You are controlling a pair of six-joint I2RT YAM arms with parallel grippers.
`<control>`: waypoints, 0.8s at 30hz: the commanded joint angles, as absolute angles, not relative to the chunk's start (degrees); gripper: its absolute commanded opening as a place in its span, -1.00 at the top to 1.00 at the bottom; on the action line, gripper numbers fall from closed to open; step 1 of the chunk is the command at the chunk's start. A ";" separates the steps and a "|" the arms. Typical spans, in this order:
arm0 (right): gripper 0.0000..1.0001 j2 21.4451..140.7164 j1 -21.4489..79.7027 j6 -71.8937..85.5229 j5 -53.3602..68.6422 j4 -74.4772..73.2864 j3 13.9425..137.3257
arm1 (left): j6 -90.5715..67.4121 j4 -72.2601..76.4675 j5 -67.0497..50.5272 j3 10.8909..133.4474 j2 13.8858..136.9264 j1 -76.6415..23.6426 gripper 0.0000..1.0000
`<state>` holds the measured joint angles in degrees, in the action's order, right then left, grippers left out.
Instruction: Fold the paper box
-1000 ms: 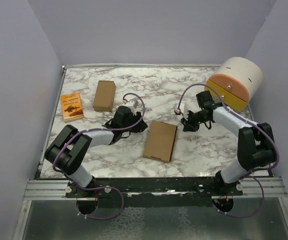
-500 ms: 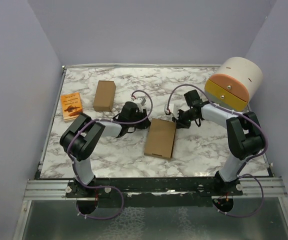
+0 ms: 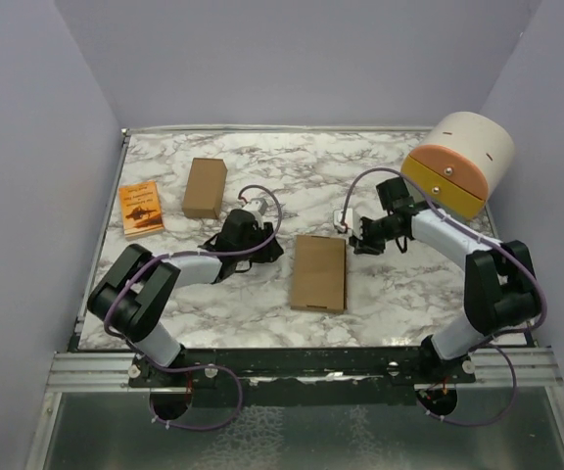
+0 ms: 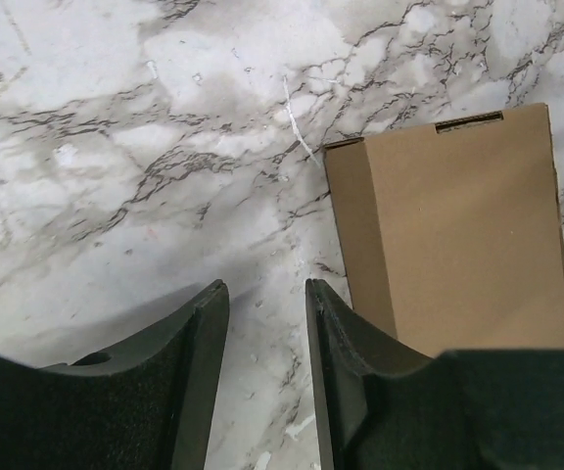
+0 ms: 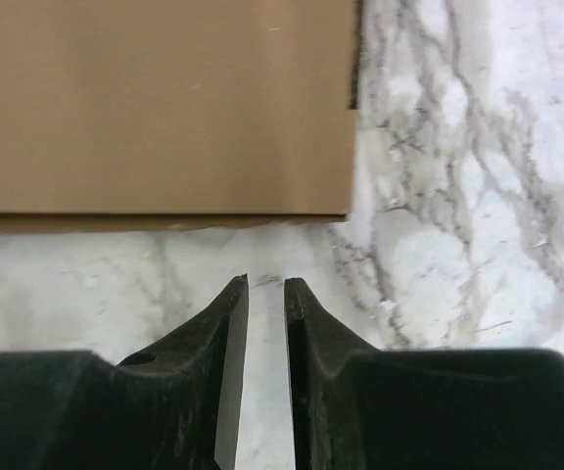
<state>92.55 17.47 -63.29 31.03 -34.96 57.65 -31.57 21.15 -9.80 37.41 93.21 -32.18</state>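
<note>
From above, both sets of dark fingertips are hard to make out. The paper box point(image 3: 318, 272) lies flat mid-counter point(image 3: 399, 294). The frame cuts off its far part in the right wrist view, and a finger hides its near corner in the left. Bare marble rings it. Both arms reach low and inward. The left fingers point(image 4: 213, 328) stand apart and empty beside the box. The right fingers point(image 5: 231, 328) are nearly together and empty, just short of its edge.

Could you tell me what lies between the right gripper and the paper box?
Only bare marble table, seen in the right wrist view between the right gripper and the paper box.
</note>
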 commanded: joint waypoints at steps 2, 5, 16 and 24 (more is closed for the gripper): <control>0.62 88.35 17.27 -66.24 40.25 -42.99 50.19 | -32.19 16.54 -10.47 33.80 86.69 -31.79 0.22; 0.71 88.28 18.62 -67.20 41.48 -42.78 46.53 | -33.80 16.91 -13.47 31.18 85.52 -33.05 0.32; 0.82 87.58 29.83 -49.32 40.38 -26.70 47.46 | -40.34 23.47 -13.80 33.98 91.16 -44.06 0.39; 0.68 95.98 28.57 -48.76 31.19 -27.80 59.13 | -36.68 20.37 -9.71 40.28 93.56 -36.82 0.30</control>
